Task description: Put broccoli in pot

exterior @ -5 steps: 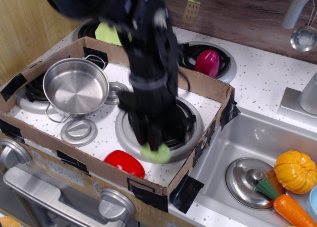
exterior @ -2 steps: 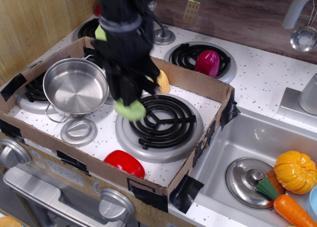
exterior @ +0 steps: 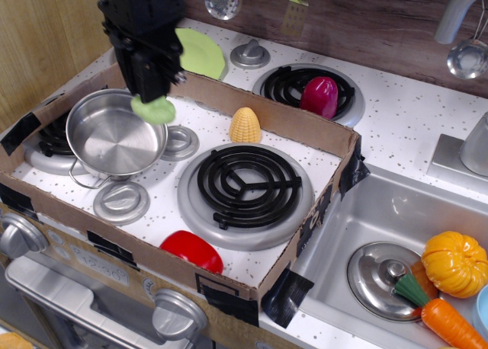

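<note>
The tool [exterior: 155,97] is gripping the broccoli [exterior: 153,110] — the pale green lump is hanging from its tip, pinched between fingers that are drawn in narrow around it. It is hovering in the air over the right rim of the pot [exterior: 116,133], which is sitting open and empty at the left of the cardboard tray [exterior: 229,276] on the toy stove's counter [exterior: 415,113].

The carrying step is in hand, and by the look of it nearly finished; only the drop is left. The broccoli is lining up with the rim rather than the middle of the pot, so the next move is calling for a small shift to the left, toward the pot's centre, then perhaps a slight descent before the fingers are spreading to let go. Released where it is now, the toy is risking a bounce off the steel edge and a roll onto the small lid [exterior: 178,142] just beside the pot.

The corn [exterior: 245,126] is standing well clear to the right, behind the large burner [exterior: 244,183] — nothing is blocking the path.
</note>
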`<move>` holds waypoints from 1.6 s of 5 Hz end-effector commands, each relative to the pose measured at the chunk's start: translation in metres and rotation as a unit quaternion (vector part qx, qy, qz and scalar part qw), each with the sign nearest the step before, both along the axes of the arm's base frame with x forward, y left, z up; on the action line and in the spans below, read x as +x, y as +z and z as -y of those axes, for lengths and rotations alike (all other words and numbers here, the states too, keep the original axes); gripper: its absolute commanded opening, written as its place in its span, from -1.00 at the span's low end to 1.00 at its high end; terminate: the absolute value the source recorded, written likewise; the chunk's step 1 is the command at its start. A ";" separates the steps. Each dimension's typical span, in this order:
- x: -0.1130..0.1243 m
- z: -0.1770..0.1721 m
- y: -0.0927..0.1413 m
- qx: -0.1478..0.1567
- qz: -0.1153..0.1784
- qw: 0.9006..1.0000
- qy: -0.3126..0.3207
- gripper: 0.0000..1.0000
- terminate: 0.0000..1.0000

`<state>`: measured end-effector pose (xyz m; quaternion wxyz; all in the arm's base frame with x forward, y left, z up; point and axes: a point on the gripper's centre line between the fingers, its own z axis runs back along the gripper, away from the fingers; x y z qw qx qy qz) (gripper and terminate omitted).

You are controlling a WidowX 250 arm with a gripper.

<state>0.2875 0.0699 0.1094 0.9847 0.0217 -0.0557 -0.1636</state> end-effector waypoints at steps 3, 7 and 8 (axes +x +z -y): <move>0.017 -0.054 -0.020 -0.030 0.063 0.997 -0.024 1.00 -1.00; 0.017 -0.052 -0.021 -0.039 0.054 0.997 -0.029 1.00 -1.00; 0.017 -0.052 -0.021 -0.039 0.054 0.997 -0.029 1.00 1.00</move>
